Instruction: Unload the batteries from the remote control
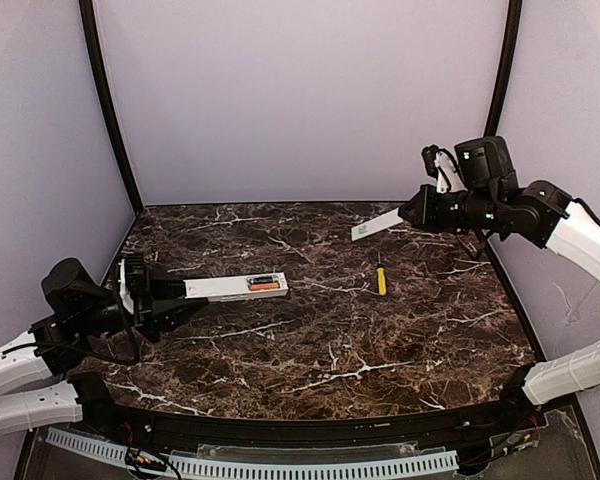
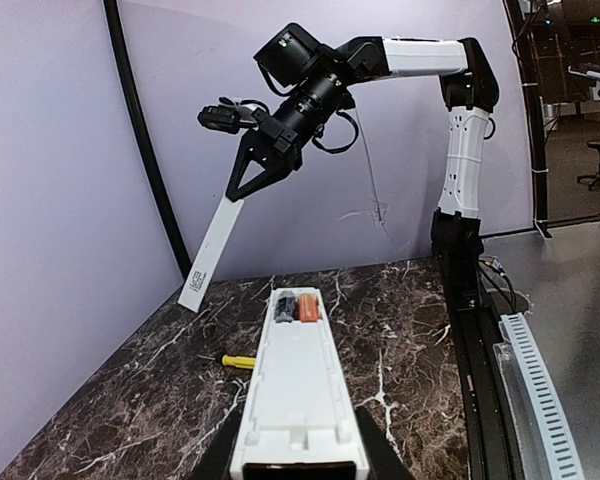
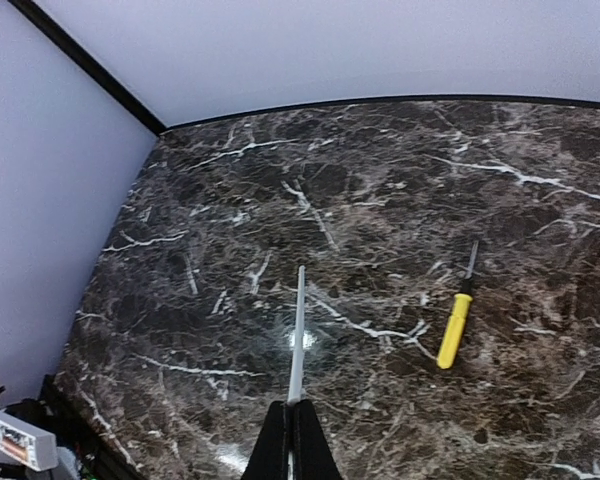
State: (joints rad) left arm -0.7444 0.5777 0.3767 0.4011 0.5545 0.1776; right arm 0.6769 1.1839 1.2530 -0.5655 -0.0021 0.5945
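Batteries [image 1: 265, 285] sit exposed in the open bay [image 2: 280, 318] at the remote's [image 1: 230, 287] far end: one orange cell shows plainly, with a darker shape just beside it that may be a second. The left gripper [image 1: 178, 292] clamps the remote by its opposite end and holds it out level, bay side up, over the marble table [image 1: 330, 350].

Well beyond the remote's bay end and higher up, the right gripper [image 1: 412, 212] is closed on one end of the thin white cover [image 1: 377, 224], which slants down and away from its fingers. A yellow screwdriver [image 1: 381, 280] lies on the table off the remote's bay end, between it and the raised cover.

With the bay open and the cells not yet out, the step in hand appears to be clearing the cover so the right arm is free. It would do best to lay the strip flat, well apart from the remote and short of the screwdriver, rather than drop it from height.

The remote should stay level and firmly pinched meanwhile, since any tilt could spill the batteries unchecked. Each cell will likely need lifting from one end, as spring contacts tend to hold them, and small round cells would roll on the smooth stone.
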